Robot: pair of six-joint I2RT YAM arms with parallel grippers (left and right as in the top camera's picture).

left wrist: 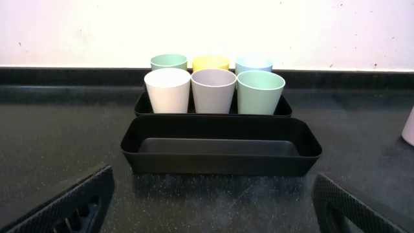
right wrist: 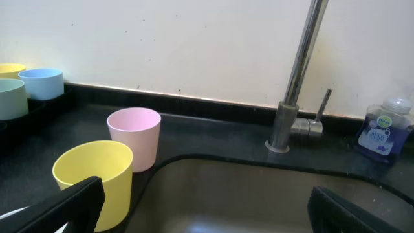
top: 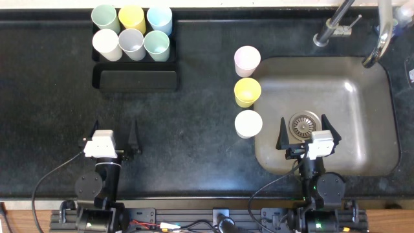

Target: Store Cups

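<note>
While both arms sit back near their bases, the top view shows the left gripper wide open and empty over bare counter, and the right gripper equally open and empty over the sink. Three loose cups stand upright in a line along the sink's left rim: pink cup farthest, yellow cup in the middle, white cup nearest the right gripper. At the far left, a full tray holds six cups, and an empty tray lies just in front of it. From the left wrist, the empty tray lies straight ahead with the six cups behind it, and nothing is between the fingers. From the right wrist, the yellow and pink cups stand close together at the sink's edge, with a tap and a bottle beyond. No cup looks stored from this line yet, so the step is probably a first pick. The white cup seems the sensible start. Pinching its wall with one finger inside the rim should avoid nudging the yellow cup or tipping anything into the sink. Placing it upright at one end of the empty tray would leave room for the other two.
</note>
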